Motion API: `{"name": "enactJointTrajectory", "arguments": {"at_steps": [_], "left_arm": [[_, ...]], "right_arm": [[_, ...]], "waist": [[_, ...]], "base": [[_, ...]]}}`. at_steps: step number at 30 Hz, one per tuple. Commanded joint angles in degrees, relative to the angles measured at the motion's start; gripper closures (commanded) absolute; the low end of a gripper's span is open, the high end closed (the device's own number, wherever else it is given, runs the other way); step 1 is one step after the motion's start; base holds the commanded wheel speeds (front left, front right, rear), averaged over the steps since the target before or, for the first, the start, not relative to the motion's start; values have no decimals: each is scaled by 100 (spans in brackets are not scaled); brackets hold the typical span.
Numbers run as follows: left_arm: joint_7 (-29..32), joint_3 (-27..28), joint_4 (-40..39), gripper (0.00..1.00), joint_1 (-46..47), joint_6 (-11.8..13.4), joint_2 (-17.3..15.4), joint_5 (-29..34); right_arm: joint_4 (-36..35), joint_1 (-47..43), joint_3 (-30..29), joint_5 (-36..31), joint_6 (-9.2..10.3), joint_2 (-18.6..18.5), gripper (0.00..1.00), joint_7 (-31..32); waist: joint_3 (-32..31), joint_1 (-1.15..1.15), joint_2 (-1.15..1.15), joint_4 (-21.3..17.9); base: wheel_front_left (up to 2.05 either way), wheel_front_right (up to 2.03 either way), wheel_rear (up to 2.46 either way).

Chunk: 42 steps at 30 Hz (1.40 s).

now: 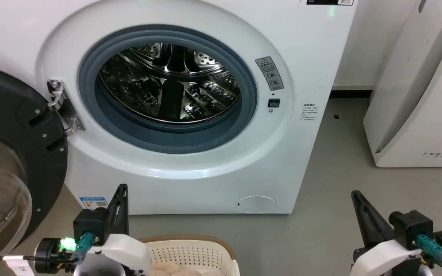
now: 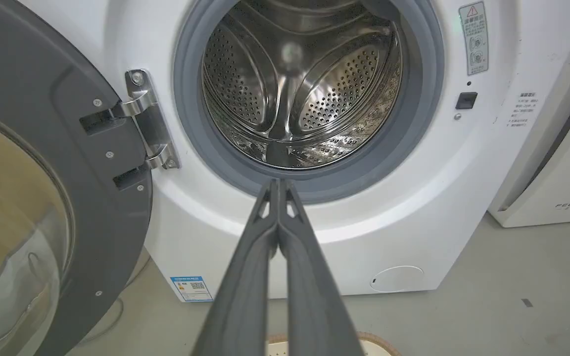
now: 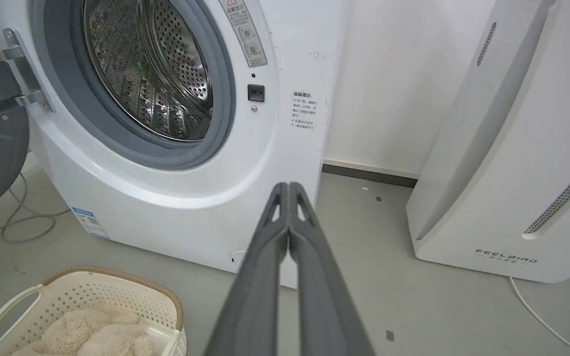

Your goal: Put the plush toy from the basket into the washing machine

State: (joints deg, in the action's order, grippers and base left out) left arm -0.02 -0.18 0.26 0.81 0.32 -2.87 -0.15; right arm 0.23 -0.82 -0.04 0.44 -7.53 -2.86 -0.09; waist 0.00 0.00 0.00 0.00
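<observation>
- We see a grey floor (image 1: 340, 161), and the washing machine (image 1: 205, 180) at 12 o'clock with its door (image 1: 14, 115) open.
- A white box (image 3: 512, 173) at 3 o'clock says FEELBIRD.
- The plush toy (image 3: 92, 331) lies in the basket (image 3: 117, 274) at 6 o'clock.
- Our left gripper (image 2: 279, 184) and right gripper (image 3: 289, 187) are closed and empty.
</observation>
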Motion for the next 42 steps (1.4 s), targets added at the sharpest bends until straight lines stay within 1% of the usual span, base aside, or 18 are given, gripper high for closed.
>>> {"name": "enactJointTrajectory", "arguments": {"at_steps": [1,22,23,34,42], "left_arm": [[2,18,-26,100,-81,-32,0,15],[2,18,-26,100,-81,-32,0,15],[-2,-3,1,0,1,3,0,-2],[-114,-65,52,0,34,95,0,-63],[-210,-152,350,0,221,64,-1,-71]], "right_arm": [[-23,82,4,-44,4,-1,100,9],[-23,82,4,-44,4,-1,100,9],[0,-1,-1,4,-1,0,0,-2],[-60,11,-94,148,-1,0,0,-114],[-120,66,-164,275,0,0,0,-209]], "waist": [[0,0,0,0],[0,0,0,0],[0,0,0,0],[40,0,0,-3],[174,0,0,8]], "base": [[0,0,0],[0,0,0],[0,0,0],[0,0,0],[0,0,0]]}}
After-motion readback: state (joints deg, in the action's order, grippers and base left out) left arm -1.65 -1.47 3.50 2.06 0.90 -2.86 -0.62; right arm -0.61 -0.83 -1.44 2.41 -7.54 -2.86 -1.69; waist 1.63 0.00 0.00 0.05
